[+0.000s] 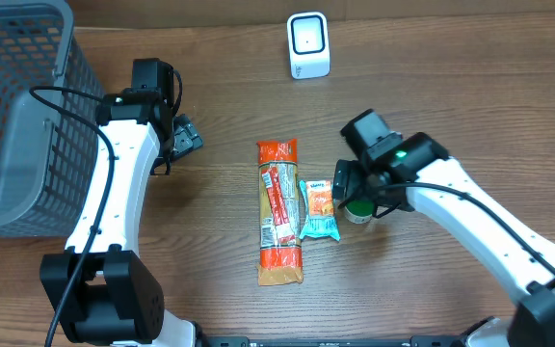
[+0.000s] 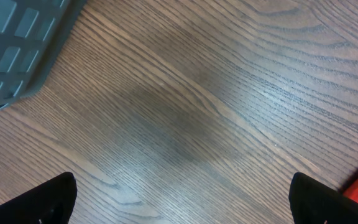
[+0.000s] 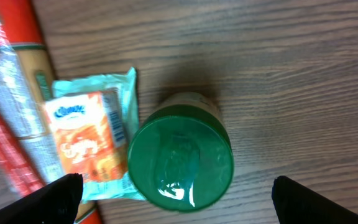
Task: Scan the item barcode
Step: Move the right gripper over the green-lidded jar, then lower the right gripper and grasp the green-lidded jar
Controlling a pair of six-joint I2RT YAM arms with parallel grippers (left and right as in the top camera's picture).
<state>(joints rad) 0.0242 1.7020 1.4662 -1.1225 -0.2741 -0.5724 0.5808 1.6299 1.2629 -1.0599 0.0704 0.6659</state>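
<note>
**Both jaws wide open, green-lidded jar standing free under the right arm**

The right arm (image 1: pixel 470 207) extends over the wooden surface (image 1: pixel 451 96), and the right jaws are spread wide above a green-lidded jar (image 3: pixel 180 163). In the right wrist view the two dark fingertips (image 3: pixel 58 199) sit at the lower corners of the frame. The lid lies between them with a clear gap on either side, so they grip nothing.

The jar stands upright near the middle of the surface. Seen from above, its lid overlaps one corner of a teal-and-orange tissue packet (image 1: pixel 319 209) lying flat to its left; whether the two touch I cannot tell. Just beside the packet, on its other side, lies a long red-and-orange wrapped pack (image 1: pixel 279 212). A white scanner (image 1: pixel 308 45) stands toward the far edge, well apart from all three.

The left arm (image 1: pixel 123 164) is off to the left, next to a grey mesh basket (image 1: pixel 13 106). The left jaws are also fully spread and empty. Its wrist view shows only bare wood between the fingertips — a corner of the basket at upper left, a sliver of the red pack at lower right.
</note>
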